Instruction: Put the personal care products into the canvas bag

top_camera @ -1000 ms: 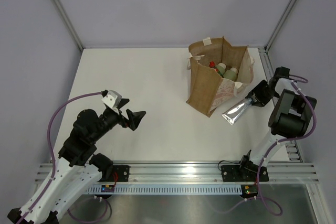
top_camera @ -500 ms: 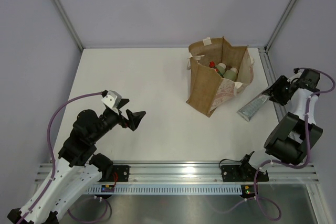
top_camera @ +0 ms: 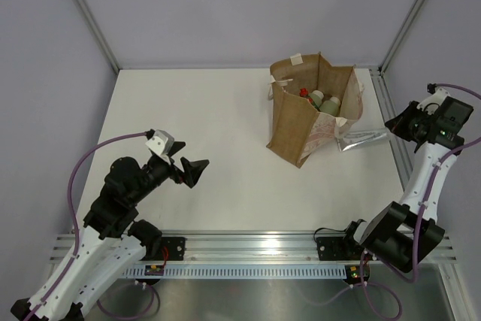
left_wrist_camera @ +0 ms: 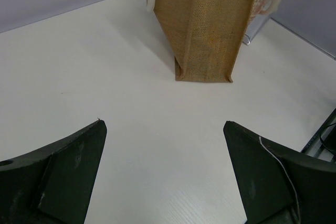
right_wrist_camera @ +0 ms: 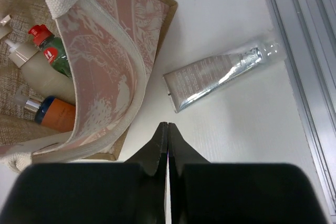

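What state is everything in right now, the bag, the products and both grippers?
canvas bag: upright, top open
silver tube: lying flat outside the bag
green red-capped bottle: inside the bag
beige bottle: inside the bag
orange item: inside the bag
left gripper: jaws open, empty
right gripper: jaws shut, empty

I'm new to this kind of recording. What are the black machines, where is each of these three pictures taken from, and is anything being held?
Two black robot arms are bolted to the near edge of a white table. The wide picture looks down from above, with the left gripper on the left and the right gripper at the far right. The other two pictures come from a camera on each wrist. The left one shows its fingers spread open, facing the bag. The right one looks down past fingers closed on nothing. Neither holds anything. The bag stands upright with bottles inside. A silver tube lies on the table beside it.
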